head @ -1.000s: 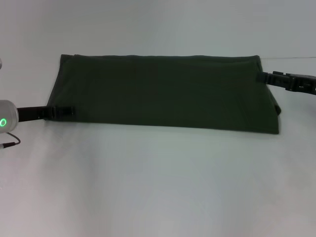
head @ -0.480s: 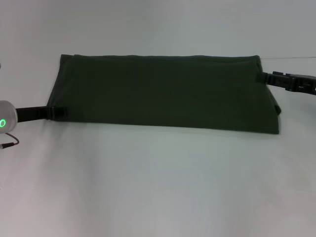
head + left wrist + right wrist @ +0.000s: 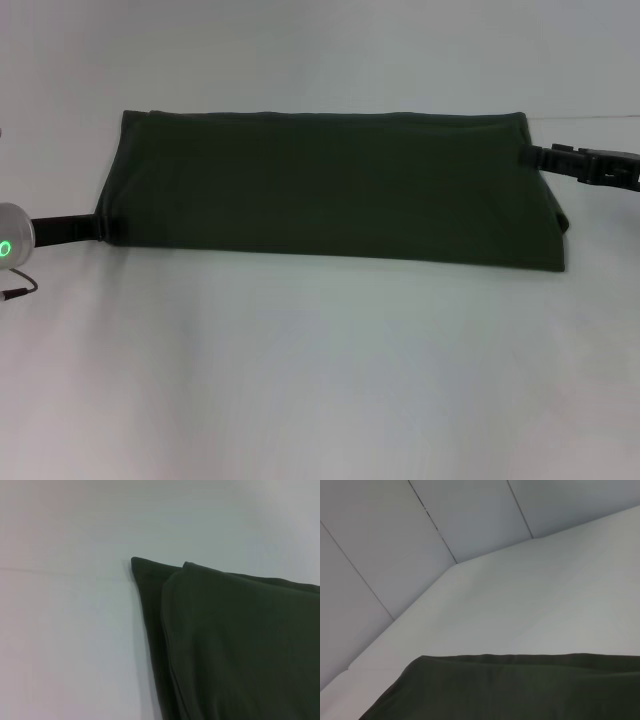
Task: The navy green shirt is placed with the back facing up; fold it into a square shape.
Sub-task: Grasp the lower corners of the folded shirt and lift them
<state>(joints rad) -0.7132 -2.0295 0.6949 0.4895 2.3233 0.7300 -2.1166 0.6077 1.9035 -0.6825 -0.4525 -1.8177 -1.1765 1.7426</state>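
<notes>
Navy green shirt lying flat on the white table, already folded down to a long wide band, running from the left gripper all the way across to the right gripper. Far edge straight, near edge sloping a bit lower toward the right-gripper end. Small flap of fabric poking out at the near corner, just below the right gripper.

Left gripper sitting at the shirt's near corner on its side, tip right against or tucked into the edge of the cloth. Can't tell if the fingers are apart or pinched on fabric, honestly. Right gripper hovering above the opposite end near the far corner, tip over the cloth edge. Same deal there, can't tell whether it's clamped or spread.

Left wrist view: two stacked layers of the shirt, the lower one peeking out past the upper at the corner. Right wrist view: just a folded edge of the shirt, table beyond it, then pale wall panels.

No containers anywhere, only cloth on tabletop.
</notes>
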